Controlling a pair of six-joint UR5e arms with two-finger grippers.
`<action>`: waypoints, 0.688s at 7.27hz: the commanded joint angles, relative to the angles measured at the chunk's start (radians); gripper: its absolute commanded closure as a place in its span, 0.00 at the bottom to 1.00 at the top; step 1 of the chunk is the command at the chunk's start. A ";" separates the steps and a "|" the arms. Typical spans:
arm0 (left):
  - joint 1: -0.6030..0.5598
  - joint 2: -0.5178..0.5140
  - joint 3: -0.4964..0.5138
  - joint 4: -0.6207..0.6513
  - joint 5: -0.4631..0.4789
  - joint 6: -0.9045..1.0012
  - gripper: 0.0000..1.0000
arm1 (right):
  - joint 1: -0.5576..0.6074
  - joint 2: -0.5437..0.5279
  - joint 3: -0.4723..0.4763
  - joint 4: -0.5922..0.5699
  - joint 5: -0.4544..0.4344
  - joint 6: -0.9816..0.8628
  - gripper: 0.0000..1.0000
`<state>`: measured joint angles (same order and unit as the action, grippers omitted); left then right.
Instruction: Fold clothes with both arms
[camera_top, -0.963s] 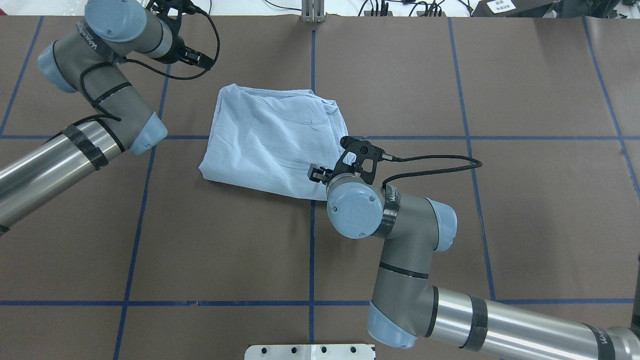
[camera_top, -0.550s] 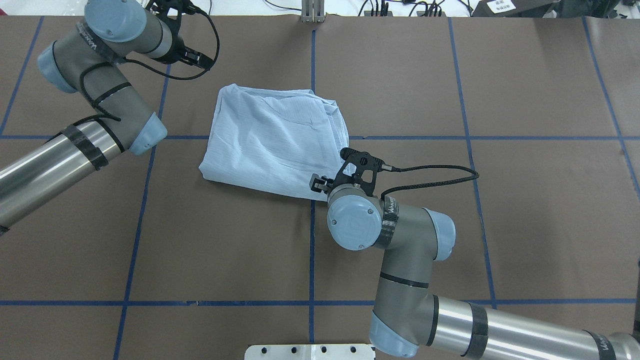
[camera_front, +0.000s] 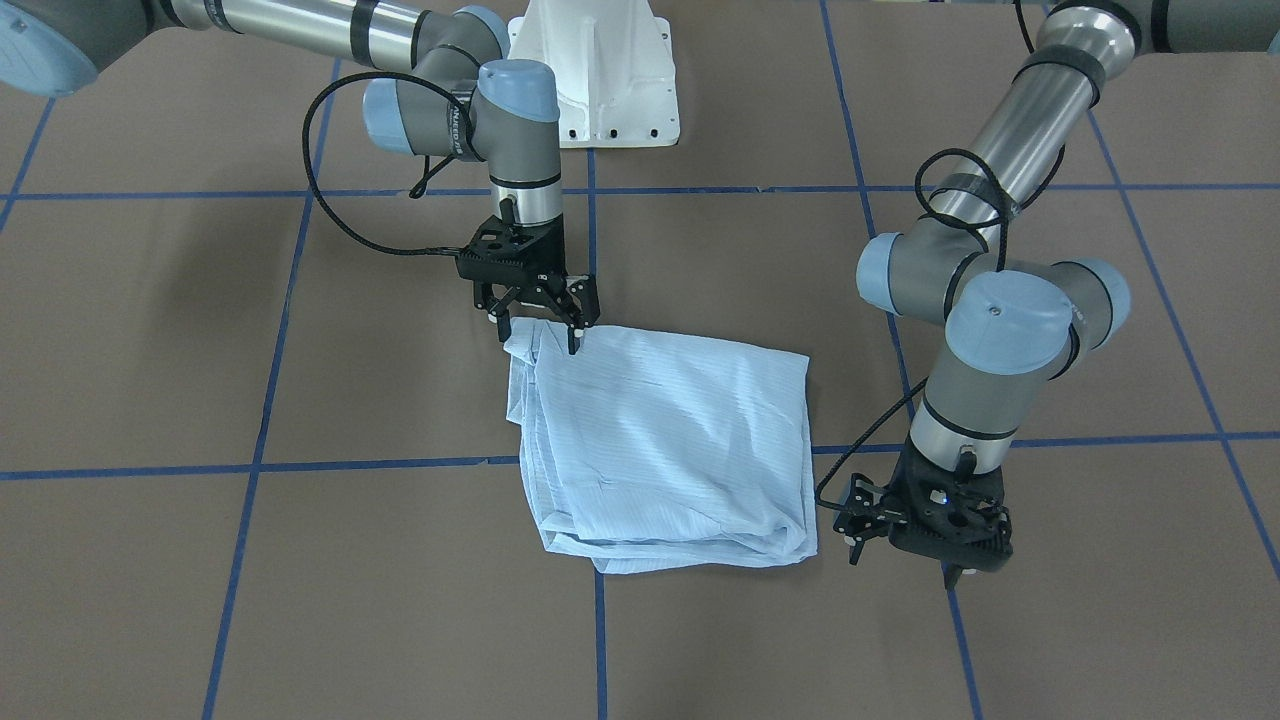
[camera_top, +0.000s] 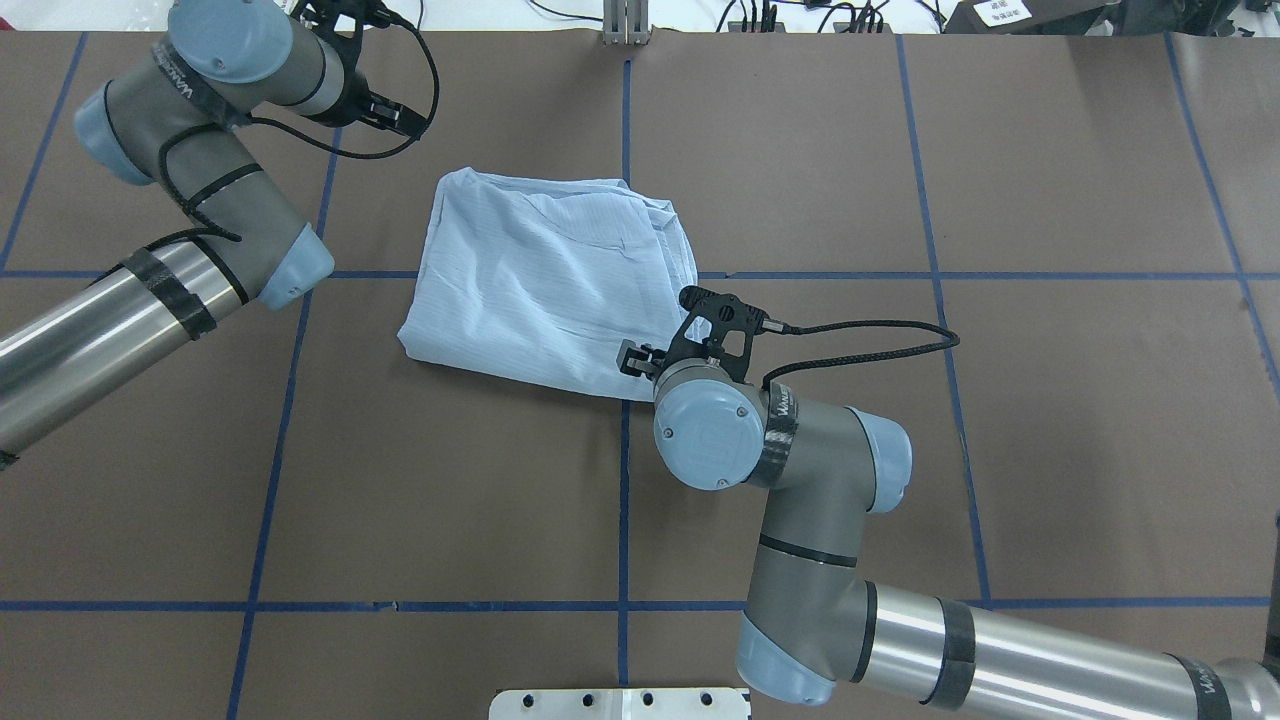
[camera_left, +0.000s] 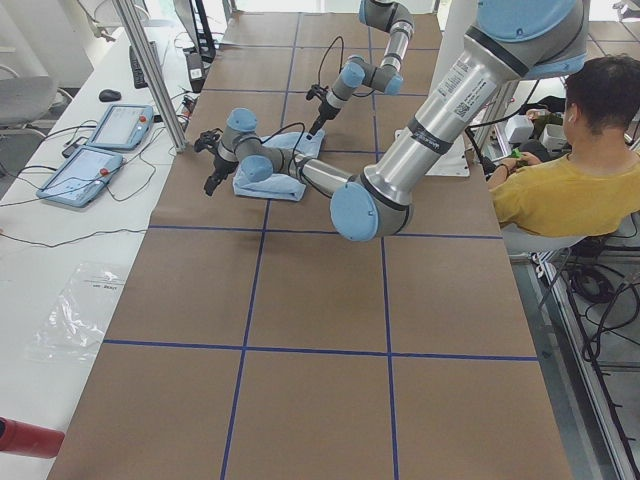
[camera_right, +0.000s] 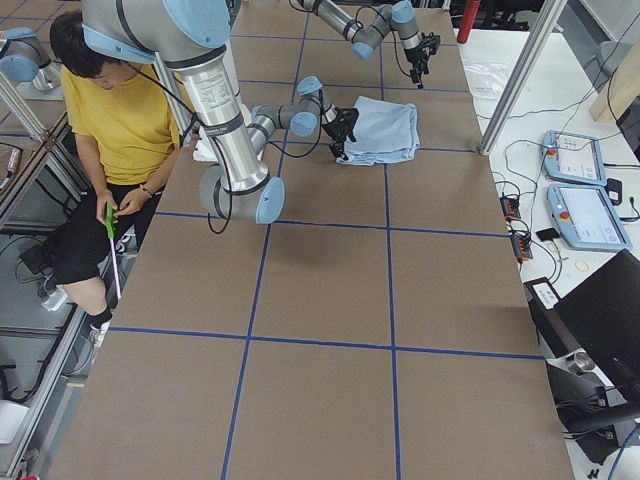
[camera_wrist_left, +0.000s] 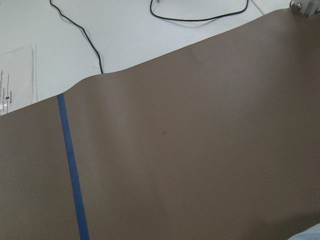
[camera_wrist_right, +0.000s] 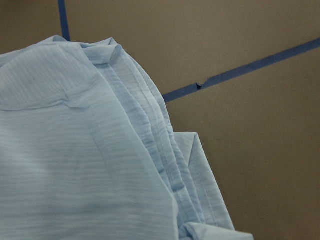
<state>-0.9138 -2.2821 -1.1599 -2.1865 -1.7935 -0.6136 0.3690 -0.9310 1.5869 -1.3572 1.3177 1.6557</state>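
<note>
Pincer of the right arm (camera_front: 538, 340) hangs pointing down with its fingers spread, tips at the crumpled corner of the light-blue shirt (camera_front: 660, 450) nearest the robot's base; the cloth is not gripped. The shirt lies folded into a rough rectangle on the brown worktop (camera_front: 300, 600), across a crossing of blue tape lines (camera_front: 380, 465). The left pincer (camera_front: 900, 562), also spread, hovers low just beside the shirt's far corner, clear of the cloth.
</note>
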 joint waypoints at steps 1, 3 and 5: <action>0.000 0.047 -0.059 0.008 -0.038 0.002 0.00 | 0.147 0.011 0.025 -0.010 0.174 -0.124 0.00; -0.013 0.157 -0.197 0.016 -0.072 0.011 0.00 | 0.359 0.003 0.054 -0.112 0.416 -0.355 0.00; -0.068 0.281 -0.327 0.051 -0.127 0.192 0.00 | 0.578 -0.040 0.100 -0.251 0.625 -0.684 0.00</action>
<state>-0.9466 -2.0819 -1.4022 -2.1572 -1.8834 -0.5298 0.8012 -0.9431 1.6607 -1.5253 1.8017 1.1840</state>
